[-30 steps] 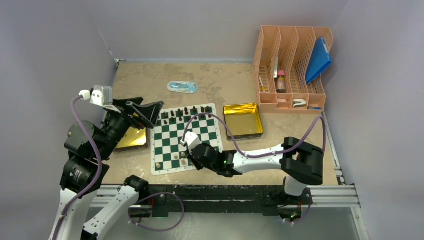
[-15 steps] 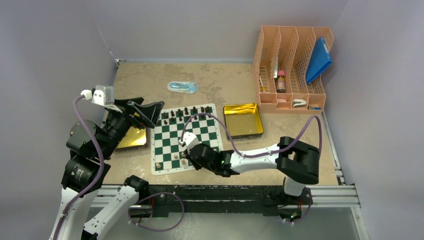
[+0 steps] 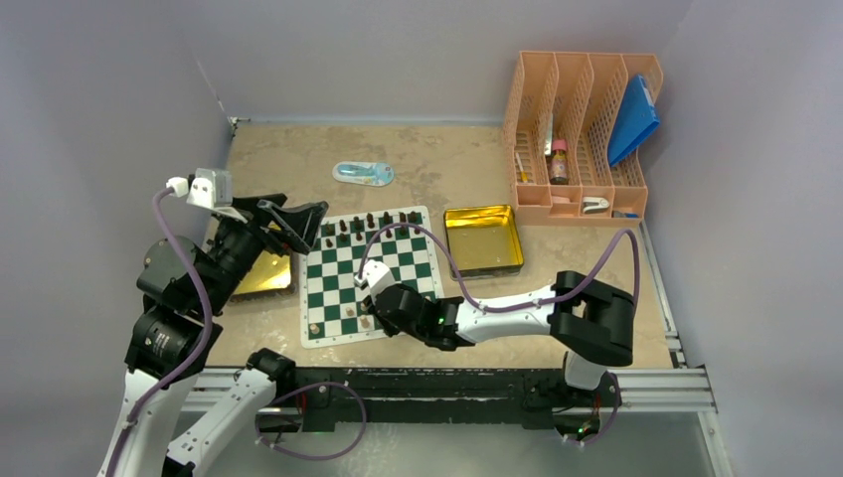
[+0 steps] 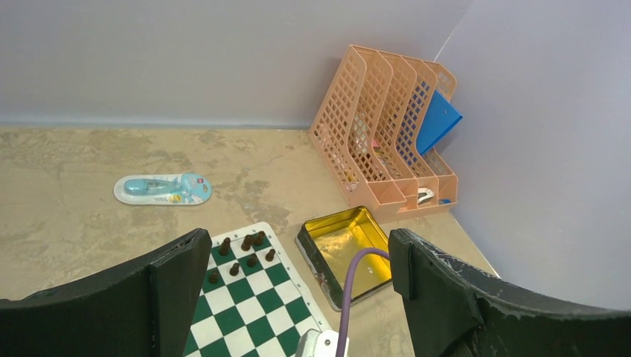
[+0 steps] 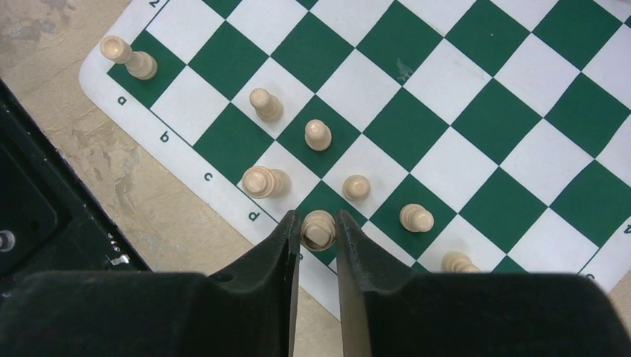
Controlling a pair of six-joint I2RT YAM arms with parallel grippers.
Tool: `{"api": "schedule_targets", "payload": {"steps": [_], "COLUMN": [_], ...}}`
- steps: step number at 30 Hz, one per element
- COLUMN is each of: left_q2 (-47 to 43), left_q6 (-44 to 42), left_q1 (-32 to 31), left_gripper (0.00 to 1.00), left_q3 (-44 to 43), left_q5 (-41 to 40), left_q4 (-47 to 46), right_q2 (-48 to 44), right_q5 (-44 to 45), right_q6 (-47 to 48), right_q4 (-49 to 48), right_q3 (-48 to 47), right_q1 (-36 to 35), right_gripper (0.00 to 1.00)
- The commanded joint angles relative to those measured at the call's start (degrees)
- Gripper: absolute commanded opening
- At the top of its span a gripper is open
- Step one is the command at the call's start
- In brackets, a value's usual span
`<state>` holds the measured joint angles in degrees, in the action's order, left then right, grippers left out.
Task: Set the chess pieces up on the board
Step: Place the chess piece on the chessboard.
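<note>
- Top view: green-and-white checkered chess mat (image 3: 398, 260) lies flat on the tan tabletop (image 3: 437, 169). Small dark brown chess pieces (image 3: 370, 221) line its far rows and small cream chess pieces (image 3: 314, 328) stand by its near edge.
- Top view: shiny gold rectangular tin (image 3: 484, 238) sits just right of the mat. A second gold tin (image 3: 260, 280) on the left is partly under my left arm.
- Top view: my right hand (image 3: 366, 320) is low at the mat's near edge. My left hand (image 3: 295, 223) is raised off the mat's far-left corner.
- Top view: peach plastic file rack (image 3: 577, 129) is at far right, and a blue toothbrush blister pack (image 3: 363, 173) lies beyond the mat.
- Left wrist view: my left hand is spread fully wide with nothing in it. The dark pieces and the right tin are below.
- Right wrist view: my right hand is narrowed onto one cream piece (image 5: 318, 229), with fingers (image 5: 290, 253) against both its sides. The piece is on a green edge-row square just past the letter d. Seven more cream pieces stand nearby, apart from it.
</note>
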<state>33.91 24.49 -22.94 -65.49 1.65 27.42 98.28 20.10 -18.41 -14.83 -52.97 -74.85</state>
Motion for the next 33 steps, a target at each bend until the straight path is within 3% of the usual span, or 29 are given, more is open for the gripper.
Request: {"api": "schedule_targets", "payload": {"steps": [1,18,21,33], "left_q2": [0.36,3.57,4.84,16.62], "left_q6": [-0.85,-4.03,-3.80,2.48], "left_q1": [0.09,0.09,0.09,0.33], "left_gripper": [0.89,0.95,1.00,1.00], "left_q3": [0.53,5.21,6.34,7.72], "left_q5": [-0.51,-6.23,-9.45,-26.93], "left_q4": [-2.36,-1.88,-1.07,0.84], "right_q2": [-0.05,-2.32,-4.03,-19.42], "right_q5": [1.61,-0.81,-1.31,-1.18], "right_q6": [-1.56,-4.14,-4.93,-4.46], "right_q4": [1.21,5.30,5.83,2.70], "right_q3": [-3.00,-5.02,-5.22,0.21], "right_q1": [0.05,0.08,0.05,0.05], "right_gripper": [0.29,0.33,0.35,0.35]}}
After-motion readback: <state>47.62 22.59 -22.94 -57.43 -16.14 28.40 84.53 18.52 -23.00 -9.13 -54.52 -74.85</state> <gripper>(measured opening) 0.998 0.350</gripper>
